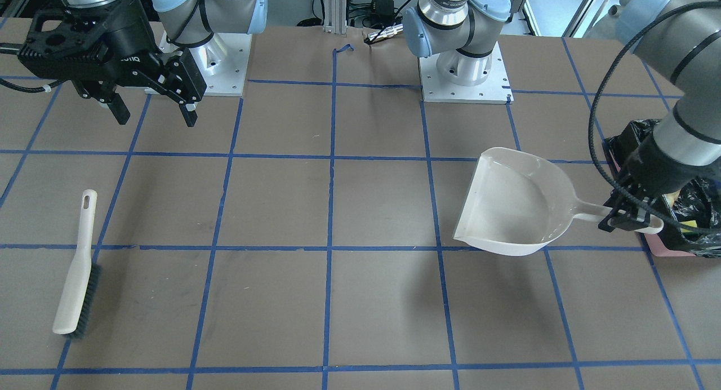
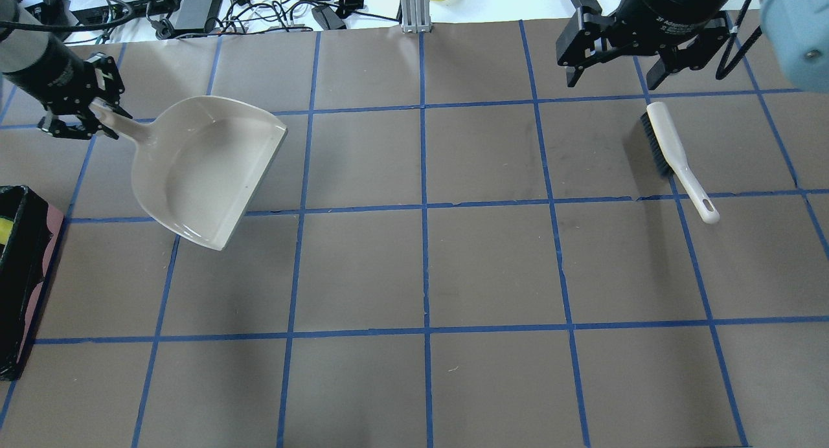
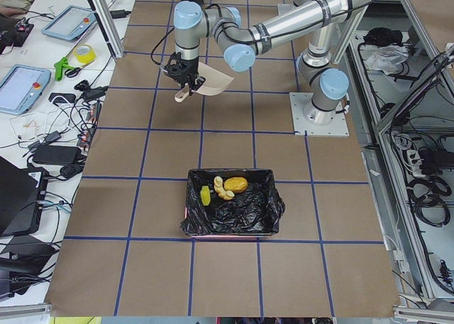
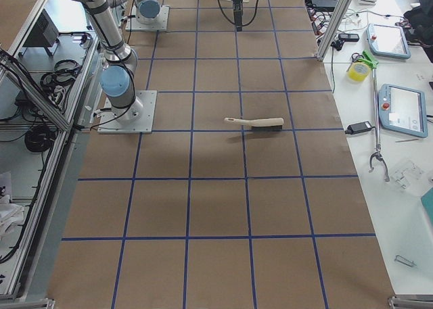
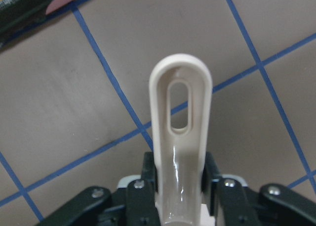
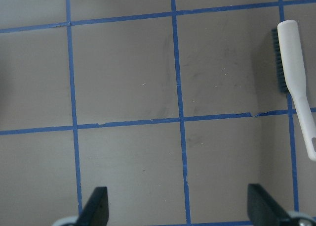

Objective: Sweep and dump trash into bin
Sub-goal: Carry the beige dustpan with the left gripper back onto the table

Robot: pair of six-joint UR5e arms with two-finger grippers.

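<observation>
The trash lies inside the bin (image 3: pixel 264 209), a pink box lined with a black bag: an orange-brown blob (image 3: pixel 236 185), a cream crescent (image 3: pixel 223 190) and a yellow-green wedge (image 3: pixel 205 196). The bin (image 2: pixel 26 273) sits at the table's left end. My left gripper (image 1: pixel 631 218) is shut on the handle (image 5: pixel 180 137) of the beige dustpan (image 2: pixel 201 163). The pan looks empty and hangs tilted above the table beside the bin (image 1: pixel 695 209). My right gripper (image 2: pixel 609 79) is open and holds nothing, just beyond the brush (image 2: pixel 673 150), which lies flat on the table.
Blue tape lines grid the brown table. Both arm bases (image 1: pixel 464 74) stand at the robot's edge. A side bench holds cables, tablets (image 3: pixel 21 86) and a tape roll (image 3: pixel 85 53). The brush (image 6: pixel 294 72) shows at the right edge of the right wrist view.
</observation>
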